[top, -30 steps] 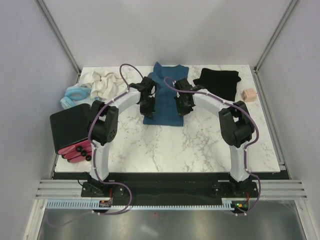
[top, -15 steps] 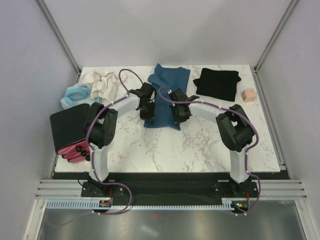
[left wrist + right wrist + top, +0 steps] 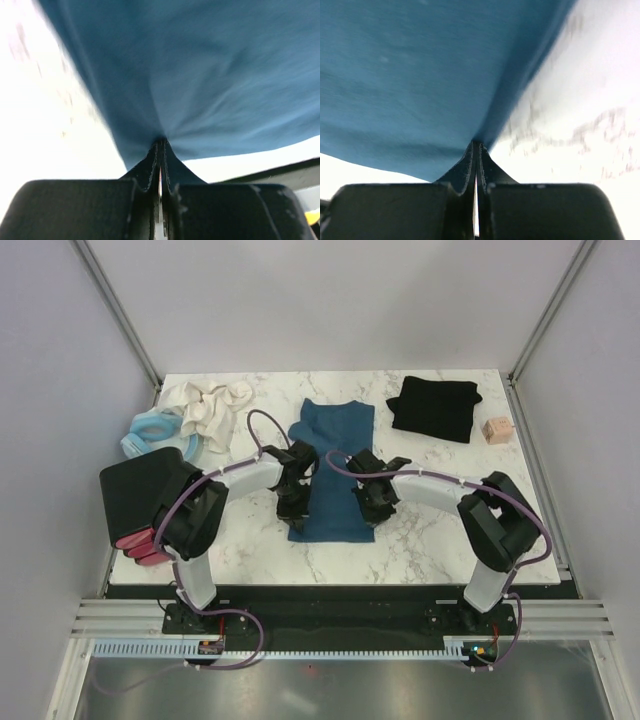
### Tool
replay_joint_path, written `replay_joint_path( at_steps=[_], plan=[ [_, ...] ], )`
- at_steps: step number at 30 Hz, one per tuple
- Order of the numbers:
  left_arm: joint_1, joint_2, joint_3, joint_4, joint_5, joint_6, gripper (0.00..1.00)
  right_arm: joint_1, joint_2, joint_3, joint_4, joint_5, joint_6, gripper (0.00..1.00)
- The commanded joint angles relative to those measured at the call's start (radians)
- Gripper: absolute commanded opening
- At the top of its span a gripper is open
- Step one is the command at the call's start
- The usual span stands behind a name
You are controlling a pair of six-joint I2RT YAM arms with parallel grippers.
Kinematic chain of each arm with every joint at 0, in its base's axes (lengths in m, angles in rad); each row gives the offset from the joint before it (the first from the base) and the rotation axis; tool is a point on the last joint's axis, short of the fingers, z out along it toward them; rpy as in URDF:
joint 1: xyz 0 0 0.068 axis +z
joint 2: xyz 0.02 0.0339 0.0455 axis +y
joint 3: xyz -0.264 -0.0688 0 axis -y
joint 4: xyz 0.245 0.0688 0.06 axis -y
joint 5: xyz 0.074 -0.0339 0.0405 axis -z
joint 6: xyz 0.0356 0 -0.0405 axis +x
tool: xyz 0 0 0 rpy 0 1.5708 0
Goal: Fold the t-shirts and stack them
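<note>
The dark teal-blue t-shirt (image 3: 335,465) lies stretched lengthwise in the middle of the table, reaching toward the near edge. My left gripper (image 3: 297,514) is shut on its near left edge, the blue cloth (image 3: 200,75) pinched between the closed fingertips (image 3: 161,144). My right gripper (image 3: 367,512) is shut on the near right edge, the fabric (image 3: 410,75) bunching at its fingertips (image 3: 476,145). The black t-shirt (image 3: 436,406) lies folded at the back right, apart from both grippers.
A crumpled cream cloth (image 3: 208,405) and a pale blue ring-shaped item (image 3: 152,430) lie at the back left. A small pink block (image 3: 496,430) sits at the right. A black and red box (image 3: 145,505) stands on the left edge.
Both grippers have pulled the teal-blue shirt toward the near edge, stretching it flatter. The right gripper finished closing on the cloth.
</note>
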Motion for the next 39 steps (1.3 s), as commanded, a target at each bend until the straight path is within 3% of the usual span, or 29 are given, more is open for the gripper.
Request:
replay_joint_path(
  at_steps=[1,11,13,14,15,18,20,21,22,24,25,26,27,28,31,39],
  plan=[
    [-0.032,-0.089,-0.033,-0.142,-0.001,-0.051,0.02,0.023,-0.106,-0.089,-0.157,0.008,0.029,0.00],
    [-0.144,-0.207,-0.136,-0.180,-0.018,-0.137,0.02,0.110,-0.365,-0.210,-0.226,-0.018,0.164,0.00],
    [-0.150,-0.279,-0.129,-0.175,-0.038,-0.157,0.02,0.109,-0.426,-0.180,-0.218,0.000,0.179,0.06],
    [-0.150,-0.307,-0.119,-0.177,-0.058,-0.163,0.02,0.107,-0.480,-0.158,-0.215,0.020,0.182,0.17],
    [-0.148,-0.331,-0.106,-0.177,-0.064,-0.163,0.09,0.105,-0.499,-0.135,-0.215,0.034,0.178,0.28],
    [-0.139,-0.431,-0.061,-0.162,-0.110,-0.157,0.34,0.090,-0.511,-0.039,-0.202,0.010,0.110,0.32],
    [-0.119,-0.479,-0.069,-0.133,-0.153,-0.149,0.39,0.058,-0.484,-0.011,-0.182,0.005,0.055,0.32],
    [-0.083,-0.487,-0.073,-0.114,-0.159,-0.136,0.45,0.040,-0.473,-0.015,-0.133,-0.004,0.038,0.43],
    [-0.058,-0.481,-0.091,-0.056,-0.152,-0.126,0.46,0.023,-0.459,-0.034,-0.098,-0.053,0.026,0.45],
    [-0.003,-0.447,-0.099,-0.004,-0.118,-0.079,0.42,0.000,-0.398,-0.047,-0.007,-0.061,0.006,0.36],
    [-0.003,-0.415,-0.092,0.024,-0.133,-0.062,0.33,0.000,-0.367,-0.049,0.012,-0.061,0.001,0.27],
    [-0.003,-0.343,-0.083,0.030,-0.138,-0.028,0.13,0.000,-0.299,-0.052,0.031,-0.056,-0.002,0.14],
    [-0.003,-0.294,-0.073,0.036,-0.136,-0.020,0.08,0.000,-0.258,-0.061,0.068,-0.052,-0.002,0.00],
    [-0.003,-0.252,-0.052,0.050,-0.126,-0.011,0.02,0.000,-0.175,-0.058,0.081,-0.053,-0.007,0.00],
    [-0.013,-0.142,-0.014,0.065,-0.109,0.009,0.02,0.003,-0.090,-0.032,0.122,-0.066,-0.014,0.00],
    [-0.024,-0.158,-0.032,0.102,-0.141,-0.017,0.02,0.024,-0.043,-0.046,0.124,-0.032,-0.004,0.00]
  ],
)
